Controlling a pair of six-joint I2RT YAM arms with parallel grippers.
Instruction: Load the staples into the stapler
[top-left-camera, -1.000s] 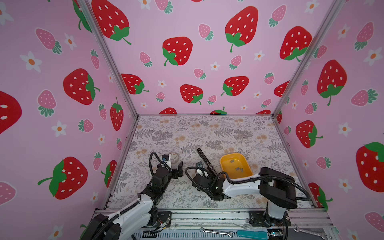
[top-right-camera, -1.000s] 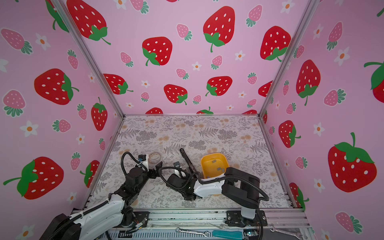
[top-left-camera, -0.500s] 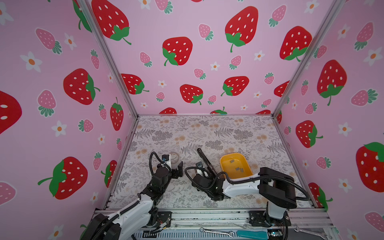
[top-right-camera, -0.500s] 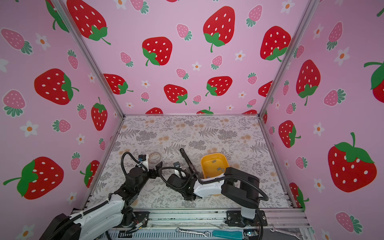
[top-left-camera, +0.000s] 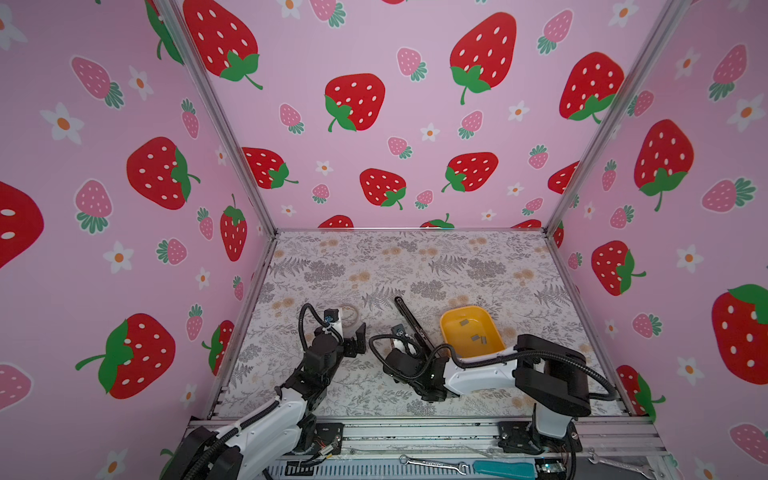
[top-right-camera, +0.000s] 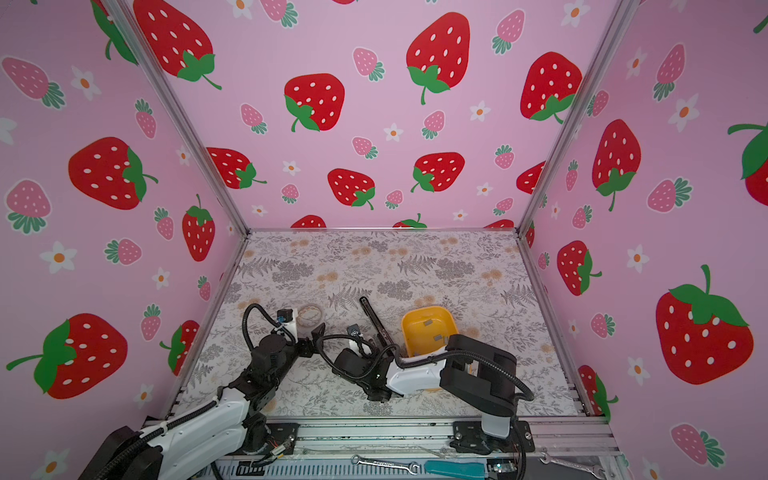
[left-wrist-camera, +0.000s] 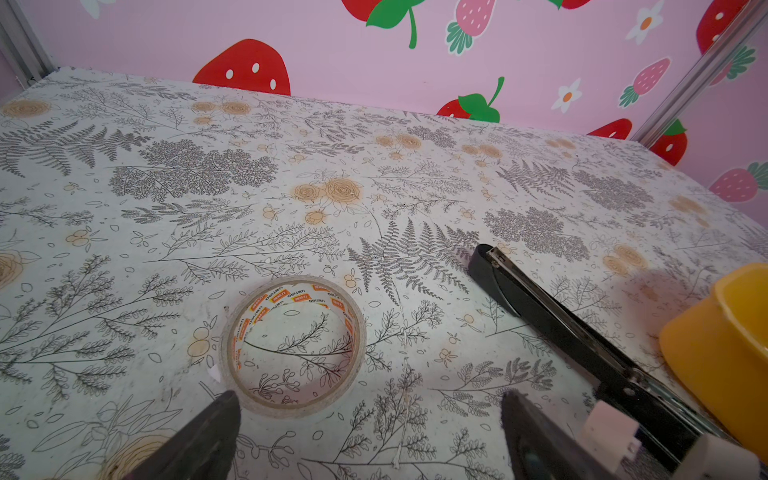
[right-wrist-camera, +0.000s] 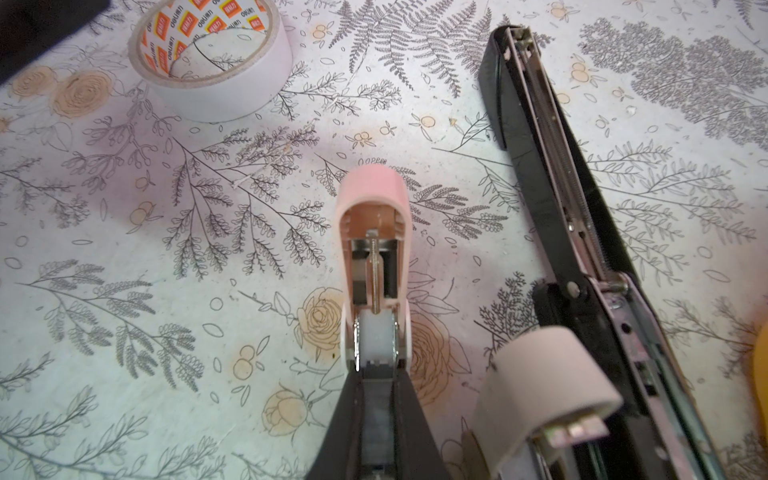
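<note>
Several grey staples (top-left-camera: 475, 338) lie in a yellow tray (top-left-camera: 451, 330) at the right. A long black stapler (top-left-camera: 409, 318) (right-wrist-camera: 540, 166) lies opened flat beside the tray, its rail bare. My right gripper (right-wrist-camera: 376, 370) is shut on a small pink stapler (right-wrist-camera: 374, 199) whose lid stands open, showing the spring rod. A second pale pink rounded part (right-wrist-camera: 540, 374) with a metal end rests against the black stapler. My left gripper (left-wrist-camera: 368, 405) (top-left-camera: 355, 340) is open and holds nothing, just in front of a tape roll (left-wrist-camera: 299, 407).
The tape roll (top-left-camera: 351, 313) (right-wrist-camera: 249, 83) sits left of the black stapler. Pink strawberry walls close in the floral mat on three sides. A wrench (top-left-camera: 432, 462) and a teal-handled tool (top-left-camera: 503, 468) lie on the front rail.
</note>
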